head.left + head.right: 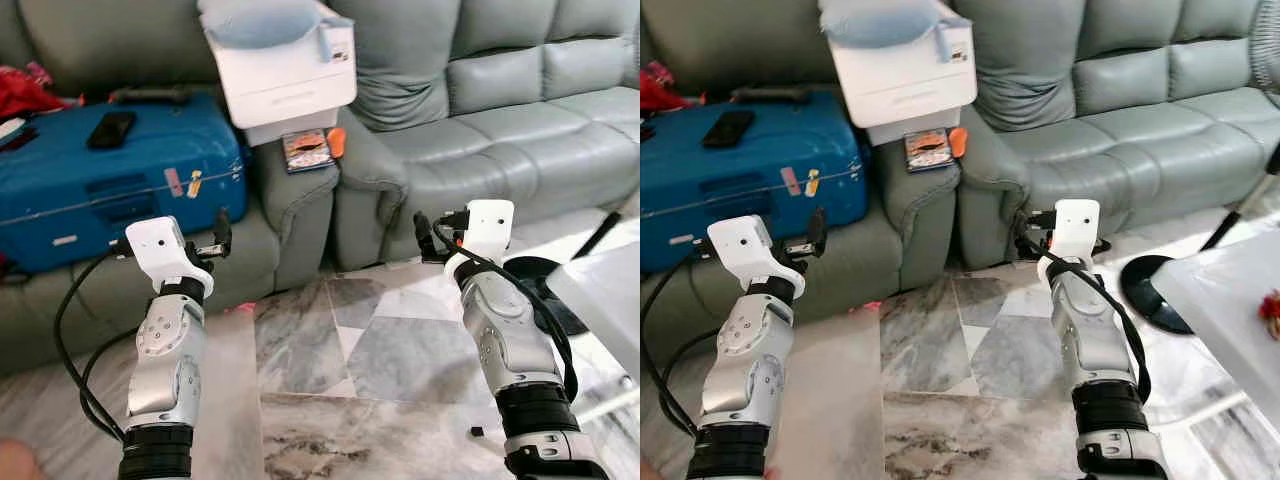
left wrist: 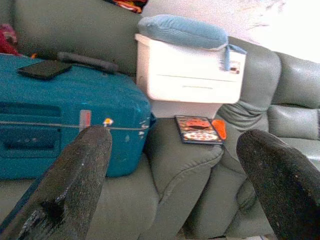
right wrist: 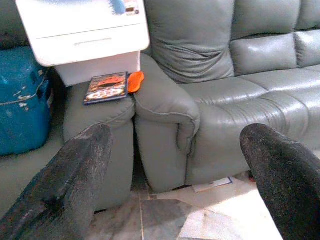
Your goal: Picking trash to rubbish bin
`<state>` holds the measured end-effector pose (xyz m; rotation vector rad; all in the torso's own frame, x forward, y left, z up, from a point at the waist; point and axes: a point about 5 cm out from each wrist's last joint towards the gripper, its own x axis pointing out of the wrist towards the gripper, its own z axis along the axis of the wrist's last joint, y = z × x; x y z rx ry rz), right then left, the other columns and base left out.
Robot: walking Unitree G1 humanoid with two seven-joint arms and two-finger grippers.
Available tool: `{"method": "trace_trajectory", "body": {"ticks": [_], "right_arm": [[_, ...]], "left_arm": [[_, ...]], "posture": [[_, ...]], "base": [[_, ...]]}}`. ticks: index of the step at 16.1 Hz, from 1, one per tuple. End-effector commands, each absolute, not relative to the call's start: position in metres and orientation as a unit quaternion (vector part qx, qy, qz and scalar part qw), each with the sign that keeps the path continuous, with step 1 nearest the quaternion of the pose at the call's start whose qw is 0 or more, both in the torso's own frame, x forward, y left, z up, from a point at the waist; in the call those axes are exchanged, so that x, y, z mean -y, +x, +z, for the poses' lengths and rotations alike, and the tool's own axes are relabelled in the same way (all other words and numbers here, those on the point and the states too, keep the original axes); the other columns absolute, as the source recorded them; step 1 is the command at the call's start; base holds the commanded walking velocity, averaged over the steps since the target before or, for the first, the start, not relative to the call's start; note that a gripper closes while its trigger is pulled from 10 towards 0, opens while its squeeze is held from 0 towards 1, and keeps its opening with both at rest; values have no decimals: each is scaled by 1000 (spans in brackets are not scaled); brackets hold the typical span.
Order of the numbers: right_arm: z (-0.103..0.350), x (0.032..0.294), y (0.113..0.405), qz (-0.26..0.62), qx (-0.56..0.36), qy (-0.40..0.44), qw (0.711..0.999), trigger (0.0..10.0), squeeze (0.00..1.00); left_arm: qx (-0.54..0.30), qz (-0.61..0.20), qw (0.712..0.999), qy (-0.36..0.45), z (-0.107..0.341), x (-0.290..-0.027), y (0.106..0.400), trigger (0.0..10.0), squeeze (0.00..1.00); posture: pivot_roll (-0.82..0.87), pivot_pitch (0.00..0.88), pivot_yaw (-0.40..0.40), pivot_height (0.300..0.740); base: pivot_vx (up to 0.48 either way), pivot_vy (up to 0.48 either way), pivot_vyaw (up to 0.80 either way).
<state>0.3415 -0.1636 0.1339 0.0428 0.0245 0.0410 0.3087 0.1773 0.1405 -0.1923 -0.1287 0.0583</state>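
At the far left a red cloth [image 1: 25,90] lay on the sofa [image 1: 500,130] beside a blue suitcase [image 1: 120,180], which rested on the seat with a dark phone [image 1: 110,128] on top. The left gripper [image 1: 215,243] was raised in front of the suitcase, above the marble floor [image 1: 330,340]; in the left wrist view its fingers [image 2: 75,185] stood spread apart with nothing between them. Right of the suitcase, a white box [image 1: 285,75] sat on the sofa's armrest with a pale blue cushion [image 1: 265,22] on top. Just in front of the box, on the same armrest, lay a flat printed packet [image 1: 306,150] with a small orange item [image 1: 337,141] touching its right edge; whether either was the trash could not be told. The right gripper [image 1: 428,240] was raised before the grey seat to the right of the armrest, and in the right wrist view its fingers [image 3: 75,175] were likewise released, wide apart and empty. Under the sofa's front edge a white slip of paper [image 3: 212,185] lay on the floor. Farther right stood a black round base [image 1: 1155,290] with a dark pole, and at the right edge a white tabletop [image 1: 1230,300] carried a small red thing [image 1: 1270,308].
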Motion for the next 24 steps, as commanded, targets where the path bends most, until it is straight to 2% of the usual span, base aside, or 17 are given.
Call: {"method": "trace_trajectory", "body": {"ticks": [1, 7, 10, 20, 24], "right_arm": [[137, 167, 340, 14, -6, 20, 1000, 10000, 0], [138, 169, 339, 13, -4, 15, 1000, 10000, 0], [138, 170, 338, 12, -3, 13, 1000, 10000, 0], [138, 169, 338, 13, -3, 13, 1000, 10000, 0], [139, 170, 338, 10, -1, 14, 1000, 10000, 0]], "left_arm": [[63, 18, 994, -91, 140, -175, 308, 10000, 0], [63, -10, 994, -89, 141, -170, 308, 10000, 0], [59, -13, 994, -91, 139, -168, 308, 10000, 0], [52, -9, 994, -96, 137, -169, 307, 10000, 0], [54, -10, 994, -98, 138, -169, 308, 10000, 0]], "posture": [[48, 0, -17, 740], [39, 0, -11, 740], [37, 0, -10, 740], [36, 0, -14, 740], [35, 0, -9, 740]], "base": [[0, 0, -788], [0, 0, -788], [246, 0, -788], [0, 0, -800], [0, 0, -505]]}}
